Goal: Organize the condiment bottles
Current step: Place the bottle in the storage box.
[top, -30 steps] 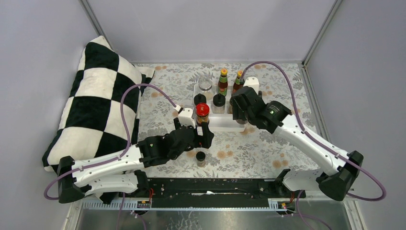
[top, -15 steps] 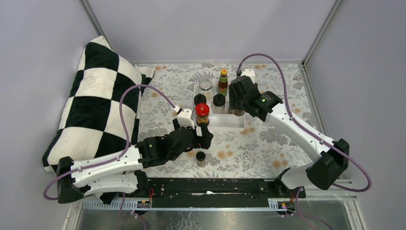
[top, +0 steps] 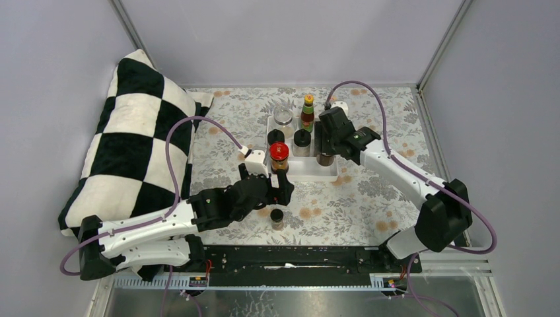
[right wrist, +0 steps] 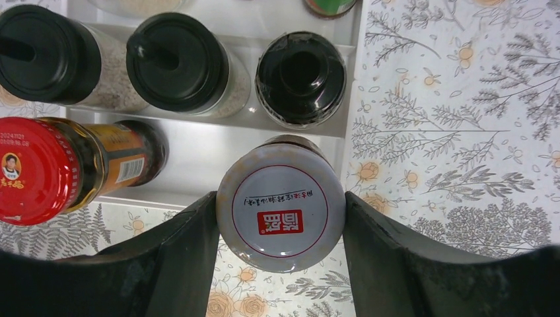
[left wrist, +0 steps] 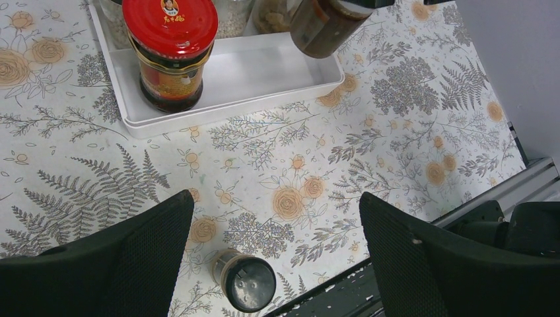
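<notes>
Grey walls (top: pixel 277 39) enclose the floral cloth (top: pixel 370 191), where 1 black-lidded jar (top: pixel 277 218) stands alone.

A black-capped jar (left wrist: pixel 243 282), apparently upright, sits below the wide-apart jaws; red-lidded jar (left wrist: pixel 169 49) in tray (left wrist: pixel 231 72).

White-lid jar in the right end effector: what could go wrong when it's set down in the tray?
The white-lid jar seems to hang over the tray's front right corner; lowered there, it could catch the rim and tip. The black-lid jar stands close behind, so the end effector's fingers might knock it.
</notes>
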### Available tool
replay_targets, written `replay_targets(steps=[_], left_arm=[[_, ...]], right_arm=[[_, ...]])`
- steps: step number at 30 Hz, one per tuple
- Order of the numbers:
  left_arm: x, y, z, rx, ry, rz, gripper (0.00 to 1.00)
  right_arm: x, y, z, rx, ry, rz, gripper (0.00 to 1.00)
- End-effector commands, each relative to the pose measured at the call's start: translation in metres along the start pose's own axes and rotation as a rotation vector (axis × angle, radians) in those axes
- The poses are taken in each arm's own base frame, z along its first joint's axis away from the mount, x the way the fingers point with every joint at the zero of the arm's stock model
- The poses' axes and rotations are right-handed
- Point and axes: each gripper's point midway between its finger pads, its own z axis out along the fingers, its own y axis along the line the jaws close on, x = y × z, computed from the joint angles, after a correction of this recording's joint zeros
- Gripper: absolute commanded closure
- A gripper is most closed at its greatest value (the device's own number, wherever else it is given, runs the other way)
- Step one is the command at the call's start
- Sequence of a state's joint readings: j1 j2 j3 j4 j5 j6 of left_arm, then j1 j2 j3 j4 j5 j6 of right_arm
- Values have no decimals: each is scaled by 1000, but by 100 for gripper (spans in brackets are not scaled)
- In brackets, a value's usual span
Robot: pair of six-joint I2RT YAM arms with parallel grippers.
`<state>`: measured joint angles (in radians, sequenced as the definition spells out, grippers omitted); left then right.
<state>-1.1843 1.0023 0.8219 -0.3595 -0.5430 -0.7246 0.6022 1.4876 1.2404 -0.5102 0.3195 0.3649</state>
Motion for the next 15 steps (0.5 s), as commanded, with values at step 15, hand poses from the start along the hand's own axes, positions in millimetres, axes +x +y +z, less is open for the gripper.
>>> replay_targets(steps=[15], left_arm=[[-1,1,1,-16,-16,-9,1]], right_arm=[[3,13,32,-44,-70,37,71]])
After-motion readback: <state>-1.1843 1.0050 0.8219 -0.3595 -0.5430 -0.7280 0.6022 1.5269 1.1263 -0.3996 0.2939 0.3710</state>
